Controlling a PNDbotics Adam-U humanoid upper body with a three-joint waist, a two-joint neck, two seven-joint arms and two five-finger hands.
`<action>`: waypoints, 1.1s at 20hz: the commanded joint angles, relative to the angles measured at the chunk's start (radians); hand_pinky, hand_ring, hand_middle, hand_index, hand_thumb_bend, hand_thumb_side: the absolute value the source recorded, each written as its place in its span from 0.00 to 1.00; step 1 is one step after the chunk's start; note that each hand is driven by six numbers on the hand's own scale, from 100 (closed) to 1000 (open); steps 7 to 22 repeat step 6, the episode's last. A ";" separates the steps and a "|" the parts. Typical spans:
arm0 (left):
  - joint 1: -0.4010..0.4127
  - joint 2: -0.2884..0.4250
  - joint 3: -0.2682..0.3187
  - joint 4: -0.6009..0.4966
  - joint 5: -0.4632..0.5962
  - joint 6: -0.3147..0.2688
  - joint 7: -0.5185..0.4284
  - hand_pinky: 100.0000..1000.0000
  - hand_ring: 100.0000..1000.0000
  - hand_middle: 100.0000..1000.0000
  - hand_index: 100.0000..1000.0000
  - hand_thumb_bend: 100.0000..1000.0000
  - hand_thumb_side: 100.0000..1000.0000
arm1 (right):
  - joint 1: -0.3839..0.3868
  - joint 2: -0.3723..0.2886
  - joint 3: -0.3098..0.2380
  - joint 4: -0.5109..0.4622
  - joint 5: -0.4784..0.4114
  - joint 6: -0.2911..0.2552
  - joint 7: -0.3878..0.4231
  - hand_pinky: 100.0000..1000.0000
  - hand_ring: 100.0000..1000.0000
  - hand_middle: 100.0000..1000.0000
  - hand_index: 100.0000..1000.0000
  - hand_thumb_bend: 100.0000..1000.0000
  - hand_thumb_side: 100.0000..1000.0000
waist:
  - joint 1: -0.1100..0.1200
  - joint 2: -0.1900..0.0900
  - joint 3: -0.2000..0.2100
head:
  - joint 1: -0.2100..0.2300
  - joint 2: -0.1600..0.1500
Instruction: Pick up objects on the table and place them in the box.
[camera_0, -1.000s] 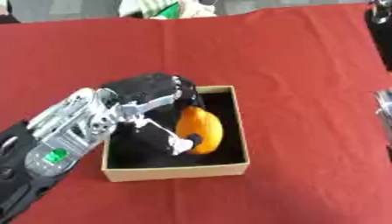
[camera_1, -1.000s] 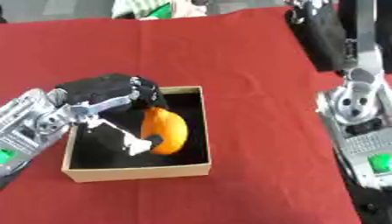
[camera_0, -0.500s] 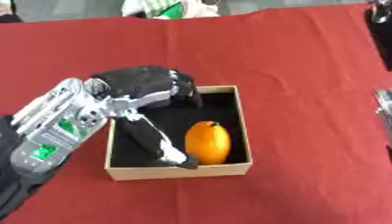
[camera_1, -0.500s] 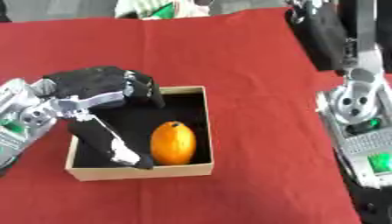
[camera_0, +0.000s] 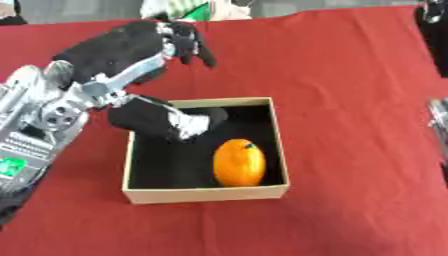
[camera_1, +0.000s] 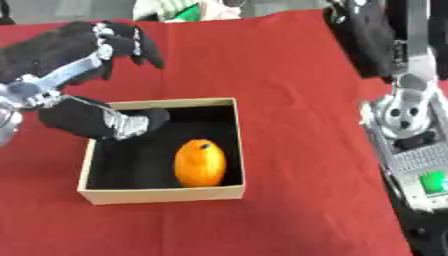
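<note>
An orange (camera_0: 239, 162) lies in the front right part of a shallow cardboard box (camera_0: 206, 193) with a black inside, on the red tablecloth. My left hand (camera_0: 122, 47) hovers above the box's far left corner, open and holding nothing. Its fingers (camera_0: 188, 42) point away over the cloth, and its thumb (camera_0: 166, 121) hangs over the box's back left part, apart from the orange. My right hand (camera_1: 366, 35) is a dark shape at the top right, well away from the box. The right forearm (camera_1: 407, 125) runs down the right edge.
The red cloth (camera_0: 350, 75) covers the table around the box, with bare room to the right and in front. Green and white items (camera_0: 188, 9) lie past the far edge.
My left hand has let go of the orange and risen up and back to the left, out of the box. The orange now lies alone in the box. The right arm has not moved.
</note>
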 joint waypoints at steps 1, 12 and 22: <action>0.028 -0.014 0.106 -0.019 0.043 0.008 0.181 0.33 0.67 0.73 0.80 0.22 0.63 | -0.012 -0.016 -0.016 -0.018 0.006 -0.005 -0.006 0.91 0.86 0.78 0.91 0.00 0.77 | -0.003 -0.025 0.002 | -0.005 -0.004; 0.105 -0.064 0.223 -0.019 0.129 -0.040 0.455 0.34 0.68 0.74 0.82 0.22 0.67 | -0.018 -0.017 -0.021 -0.018 0.009 -0.014 -0.015 0.90 0.86 0.78 0.91 0.00 0.76 | -0.007 -0.024 0.007 | -0.008 -0.007; 0.105 -0.064 0.223 -0.019 0.129 -0.040 0.455 0.34 0.68 0.74 0.82 0.22 0.67 | -0.018 -0.017 -0.021 -0.018 0.009 -0.014 -0.015 0.90 0.86 0.78 0.91 0.00 0.76 | -0.007 -0.024 0.007 | -0.008 -0.007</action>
